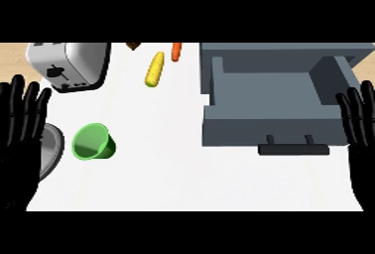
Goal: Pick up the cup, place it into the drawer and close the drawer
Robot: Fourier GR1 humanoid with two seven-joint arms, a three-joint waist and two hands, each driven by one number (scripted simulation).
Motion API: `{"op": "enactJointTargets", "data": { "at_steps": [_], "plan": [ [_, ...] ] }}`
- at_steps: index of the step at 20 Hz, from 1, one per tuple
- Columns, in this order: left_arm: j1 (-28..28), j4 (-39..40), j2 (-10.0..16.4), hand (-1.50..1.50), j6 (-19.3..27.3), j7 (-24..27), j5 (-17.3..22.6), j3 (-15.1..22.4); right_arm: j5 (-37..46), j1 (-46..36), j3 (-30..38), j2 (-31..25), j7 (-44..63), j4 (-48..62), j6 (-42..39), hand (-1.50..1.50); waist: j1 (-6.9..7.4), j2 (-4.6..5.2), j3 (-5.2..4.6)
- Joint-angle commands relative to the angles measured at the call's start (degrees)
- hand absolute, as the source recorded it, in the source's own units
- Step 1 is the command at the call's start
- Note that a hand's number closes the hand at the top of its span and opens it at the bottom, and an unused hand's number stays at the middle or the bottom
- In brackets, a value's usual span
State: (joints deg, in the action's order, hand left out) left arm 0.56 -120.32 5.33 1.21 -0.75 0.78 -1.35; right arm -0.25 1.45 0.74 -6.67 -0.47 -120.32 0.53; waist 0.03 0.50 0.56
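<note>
1. A kitchen; a white counter point(183, 173) spreads between the left hand point(22, 129) and the right hand point(360, 124).
2. A shiny toaster point(70, 67) stands just beyond the left hand's fingertips.
3. A corn cob point(155, 69) and a carrot point(176, 51) lie past the toaster, between the two hands; food left out.
4. A grey drawer point(264, 130) stands pulled open just beside the right hand; a green cup point(93, 142) sits near the left hand.

bright, even light is washing the white counter point(183, 183) almost flat, a soft sheen is glinting on the toaster point(73, 62) at the upper left, and only faint shading is darkening the inside of the drawer point(267, 89) at the upper right.
</note>
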Motion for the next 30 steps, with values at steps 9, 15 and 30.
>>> {"op": "enactJointTargets", "data": {
  "at_steps": [9, 15, 30],
  "plan": [
    [-2.26, 11.14, 5.06, -1.50, -11.66, -3.39, 23.41, -11.69, -2.40, -2.20, -4.81, -1.68, 7.93, 0.16, -5.32, -1.50, 0.25, -0.36, -0.67],
    [1.28, 23.49, 8.19, -1.50, -17.02, 2.18, 24.62, -16.26, -2.00, -5.80, -3.31, -0.42, 5.89, 6.69, -5.30, -1.50, -0.01, -0.42, -0.59],
    [2.47, 48.14, 9.01, -1.50, -19.12, 16.63, 13.48, -16.67, -3.42, -16.77, 2.85, -2.79, 3.12, 17.08, -8.22, -1.50, 0.13, -0.43, -0.57]
  ]
}}
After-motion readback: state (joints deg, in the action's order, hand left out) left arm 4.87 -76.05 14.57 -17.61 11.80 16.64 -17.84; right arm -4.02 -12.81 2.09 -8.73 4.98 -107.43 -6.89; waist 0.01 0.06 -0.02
